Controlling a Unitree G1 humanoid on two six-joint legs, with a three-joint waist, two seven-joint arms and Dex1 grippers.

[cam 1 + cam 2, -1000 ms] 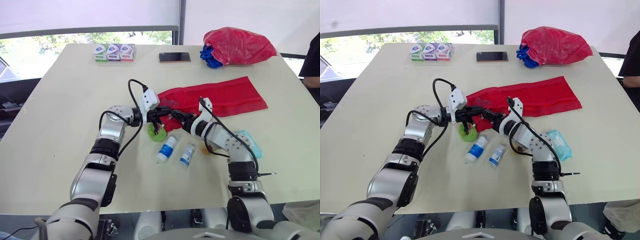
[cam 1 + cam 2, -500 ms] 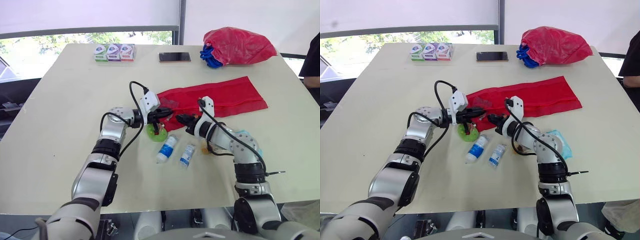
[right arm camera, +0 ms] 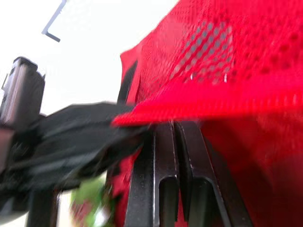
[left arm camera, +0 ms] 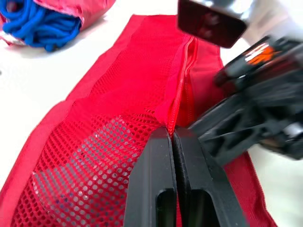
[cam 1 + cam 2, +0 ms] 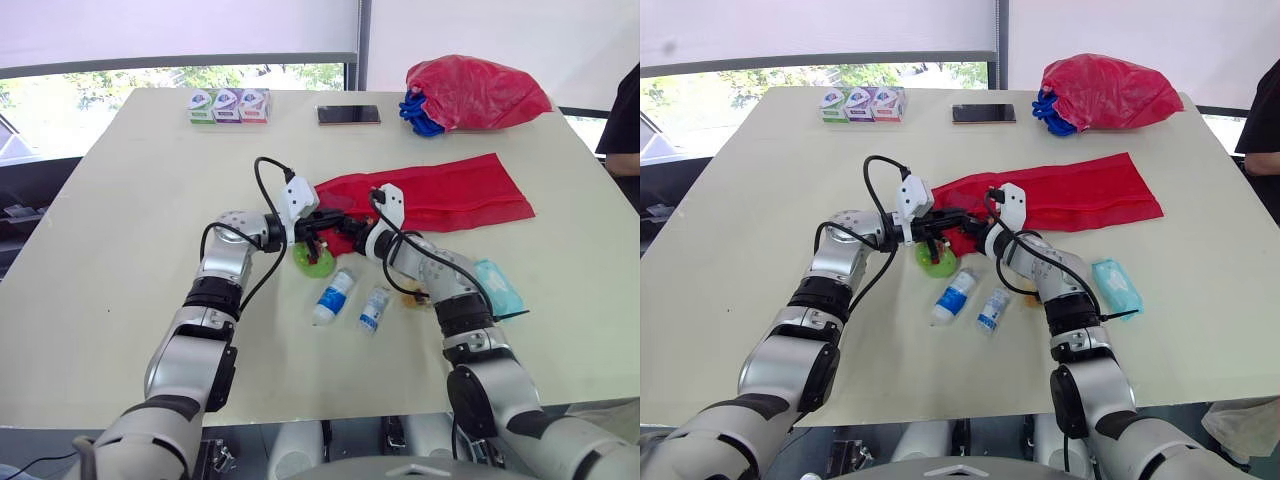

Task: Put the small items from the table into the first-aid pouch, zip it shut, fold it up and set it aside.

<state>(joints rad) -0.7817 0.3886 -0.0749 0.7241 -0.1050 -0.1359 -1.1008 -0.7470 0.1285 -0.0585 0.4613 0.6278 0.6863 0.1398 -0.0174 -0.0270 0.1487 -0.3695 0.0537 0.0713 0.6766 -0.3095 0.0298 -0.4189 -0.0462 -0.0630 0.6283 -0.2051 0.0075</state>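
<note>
This looks like an office or test room. A broad pale tabletop point(image 5: 120, 200) stands by a wide window point(image 5: 300, 74). Above the tabletop's far edge, white roller blinds point(image 5: 180, 25) hang low, with green trees showing beneath them. A phone point(image 5: 349, 114) lies on the tabletop.

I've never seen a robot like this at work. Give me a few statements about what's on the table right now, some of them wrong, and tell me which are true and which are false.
1. Two small bottles lie on the table, outside the red pouch. True.
2. The left gripper is open above the pouch. False: it is shut on the pouch's zipper edge.
3. The phone lies on the pouch. False: it lies on the bare table beyond the pouch, apart from it.
4. The right gripper is at the same end of the pouch as the left one. True.
</note>
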